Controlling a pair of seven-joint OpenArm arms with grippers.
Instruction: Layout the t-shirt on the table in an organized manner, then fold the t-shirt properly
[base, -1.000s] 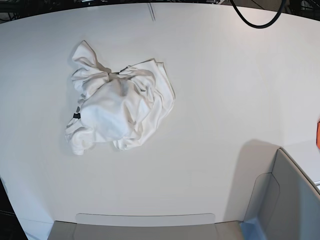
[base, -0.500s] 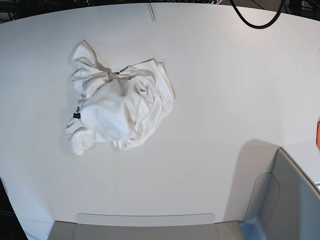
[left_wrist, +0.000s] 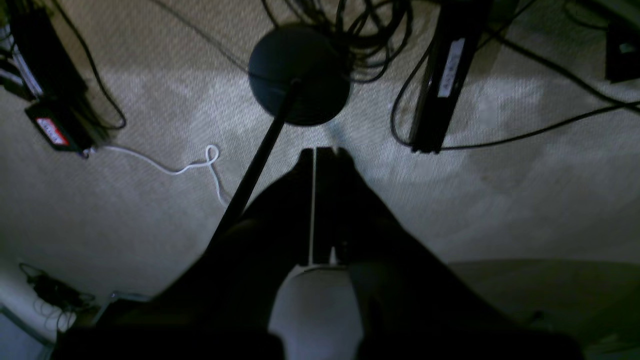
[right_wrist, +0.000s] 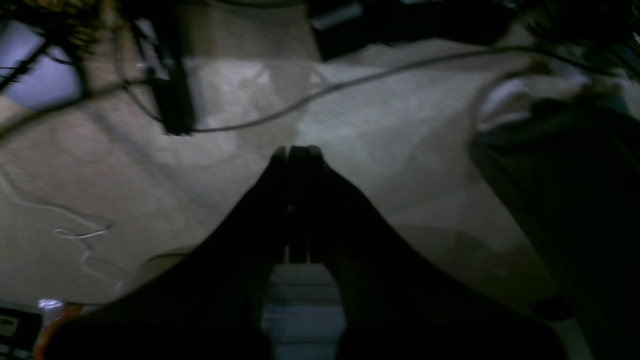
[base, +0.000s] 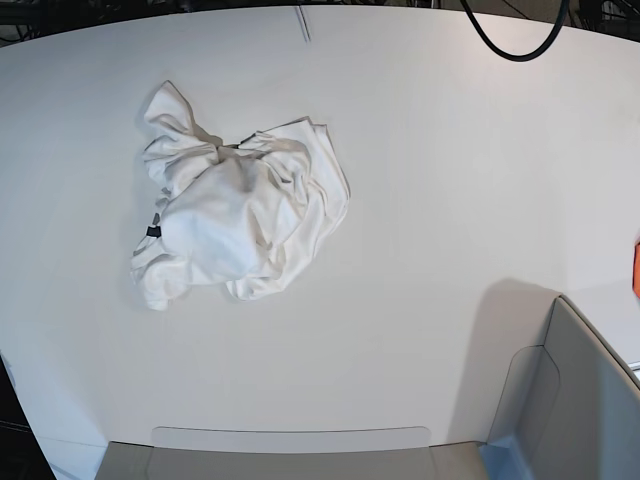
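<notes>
In the left wrist view the left gripper (left_wrist: 320, 152) hangs over carpeted floor (left_wrist: 500, 210), not over the table; its jaws are pressed together with only a thin bright line between them, and they hold nothing; a round black stand base (left_wrist: 299, 75) and loose cables (left_wrist: 550, 127) lie beyond the tips, and no cloth shows anywhere. In the right wrist view the right gripper (right_wrist: 296, 150) is likewise closed tight and empty, pointing down at the same kind of carpet with a cable (right_wrist: 350, 82) crossing it; the picture is dim and blurred, so little else can be named. In the base view neither arm appears; the t-shirt (base: 235, 220) lies crumpled in a loose heap on the table (base: 450, 200), in the far-left part of the tabletop, nearer the middle than the left edge and well apart from the right edge; its bulk runs roughly from the far end down toward the near-left, a small dark label (base: 153, 231) shows at its left side, and the print is not visible; a grey-white bin (base: 570, 400) sits at the near-right corner. Since the heap lies on this view's left, it is the right arm's side, so the right gripper looks the better placed to reach it first; laying out has not yet begun.
</notes>
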